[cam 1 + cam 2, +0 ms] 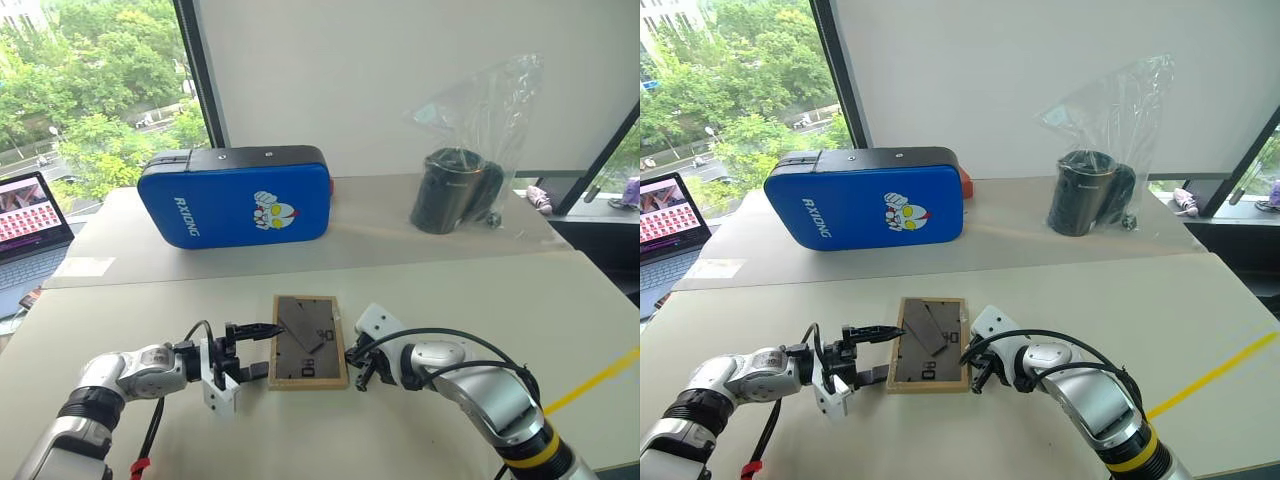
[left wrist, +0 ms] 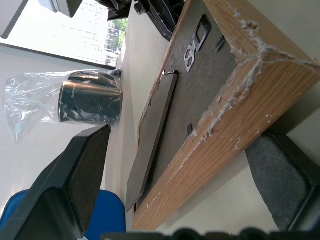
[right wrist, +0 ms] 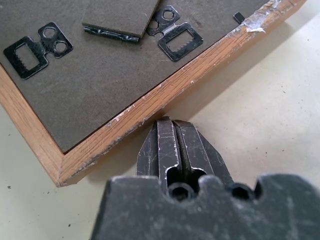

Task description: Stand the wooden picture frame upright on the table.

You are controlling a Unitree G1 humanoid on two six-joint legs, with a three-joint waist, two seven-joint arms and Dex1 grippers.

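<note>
The wooden picture frame (image 1: pixel 308 340) lies face down on the table (image 1: pixel 450 300), its dark back panel and folded stand facing up. My left gripper (image 1: pixel 255 350) is at the frame's left edge and open. In the left wrist view its two fingers (image 2: pixel 75 175) stand on either side of the frame's wooden side (image 2: pixel 235 120), with gaps showing between them and the wood. My right gripper (image 1: pixel 356 365) is shut, and its closed tips (image 3: pixel 172 130) rest against the frame's right edge (image 3: pixel 150 105) near a corner.
A big blue case (image 1: pixel 235 195) stands on edge at the back left. A black cylinder in a clear plastic bag (image 1: pixel 455 190) is at the back right. An open laptop (image 1: pixel 25 225) sits at the far left. A yellow line (image 1: pixel 600 375) crosses the table's right side.
</note>
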